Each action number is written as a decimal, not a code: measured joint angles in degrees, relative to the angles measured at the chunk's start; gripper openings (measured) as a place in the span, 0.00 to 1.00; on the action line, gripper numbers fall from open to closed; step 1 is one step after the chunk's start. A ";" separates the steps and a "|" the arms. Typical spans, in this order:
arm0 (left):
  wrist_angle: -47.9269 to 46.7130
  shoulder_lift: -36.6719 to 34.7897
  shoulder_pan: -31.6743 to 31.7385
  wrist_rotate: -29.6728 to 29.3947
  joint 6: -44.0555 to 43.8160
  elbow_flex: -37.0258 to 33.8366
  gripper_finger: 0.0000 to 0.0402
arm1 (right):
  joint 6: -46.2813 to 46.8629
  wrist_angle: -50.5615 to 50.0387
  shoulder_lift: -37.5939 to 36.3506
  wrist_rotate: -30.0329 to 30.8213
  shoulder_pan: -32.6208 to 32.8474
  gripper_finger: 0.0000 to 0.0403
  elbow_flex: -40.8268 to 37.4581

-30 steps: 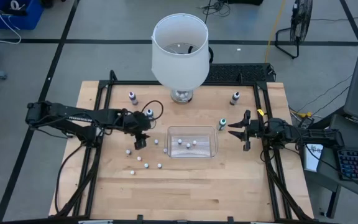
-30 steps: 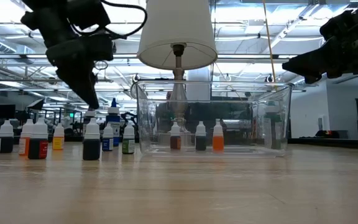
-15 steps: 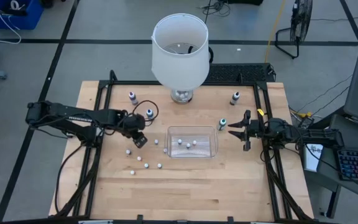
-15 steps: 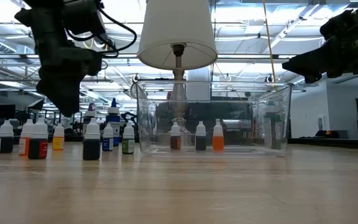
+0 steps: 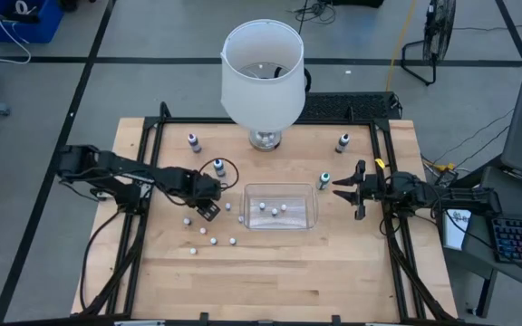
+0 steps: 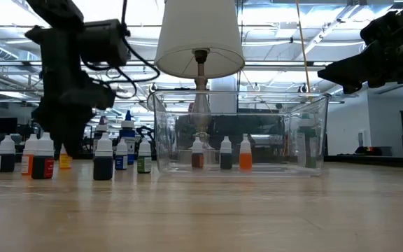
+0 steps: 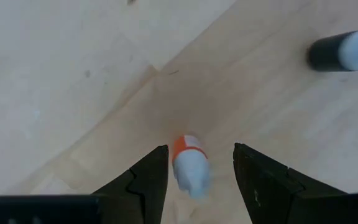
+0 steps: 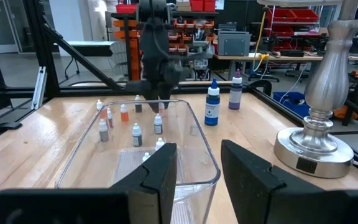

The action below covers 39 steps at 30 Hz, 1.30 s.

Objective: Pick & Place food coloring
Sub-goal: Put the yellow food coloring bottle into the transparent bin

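Note:
An orange food coloring bottle with a white cap (image 7: 188, 167) stands on the wooden table, and my left gripper (image 7: 199, 149) points down over it. The gripper is open, with one finger on either side of the bottle and a gap showing on both sides. In the high view this gripper (image 5: 209, 210) sits just left of the clear tub (image 5: 246, 206). In the low view it (image 6: 63, 143) hangs among the row of bottles. Several more small bottles (image 5: 214, 240) stand loose on the table, and three (image 5: 274, 210) stand inside the tub. My right gripper (image 5: 341, 187) waits open and level, right of the tub.
A lamp with a big white shade (image 5: 261, 72) stands on a metal base (image 5: 265, 139) behind the tub. Taller bottles stand at the far left (image 5: 194, 141), beside my left arm (image 5: 217, 166), at the far right (image 5: 343, 142) and near my right gripper (image 5: 324, 180).
My left gripper has come down toward the table and rolled about its own axis, so that its fingers now stand around the orange bottle. The gap between them looks unchanged. The bottles have stayed where they were.

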 joint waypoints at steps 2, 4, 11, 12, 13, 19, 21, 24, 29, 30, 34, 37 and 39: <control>0.15 1.28 0.00 -0.29 -0.02 0.00 0.46 | 0.00 0.00 0.00 0.00 -0.02 0.28 0.00; 0.24 2.33 0.00 -0.45 -0.01 0.00 0.46 | 0.00 0.00 0.00 0.00 0.00 0.28 -0.01; -0.35 3.75 0.00 -0.50 0.74 0.00 0.46 | 0.00 0.00 0.00 0.00 0.00 0.28 -0.01; -0.36 3.75 0.00 -0.84 1.51 0.00 0.45 | 0.00 0.00 0.00 0.00 0.00 0.28 -0.01; -0.46 3.75 0.00 -1.61 2.01 0.00 0.45 | 0.00 0.00 0.00 0.00 0.00 0.28 0.00; -0.90 3.75 0.00 -4.48 4.76 0.00 0.23 | 0.00 0.00 0.00 0.00 -0.01 0.28 -0.01; -0.87 3.74 0.00 -4.77 4.85 0.00 0.15 | 0.00 0.00 0.00 0.00 -0.01 0.28 -0.02; -0.66 3.42 0.00 -4.98 5.05 0.00 0.16 | 0.00 0.00 0.00 0.00 -0.01 0.28 -0.01; -0.40 3.25 -0.41 -5.55 8.52 2.68 0.16 | 0.00 0.00 0.00 0.00 0.00 0.28 0.00; -0.64 3.25 -0.61 -5.98 9.62 3.93 0.16 | 0.00 0.00 0.00 0.00 0.00 0.28 -0.02; -2.89 3.25 -1.07 -7.32 15.40 11.94 0.16 | 0.00 0.00 0.00 0.00 0.00 0.28 -0.02; -4.26 3.25 -1.07 -7.38 20.76 19.77 0.16 | 0.00 0.00 0.00 0.00 0.00 0.28 0.00; -4.26 3.41 -1.07 -6.46 24.73 25.26 0.16 | 0.00 0.00 0.00 0.00 0.00 0.28 -0.02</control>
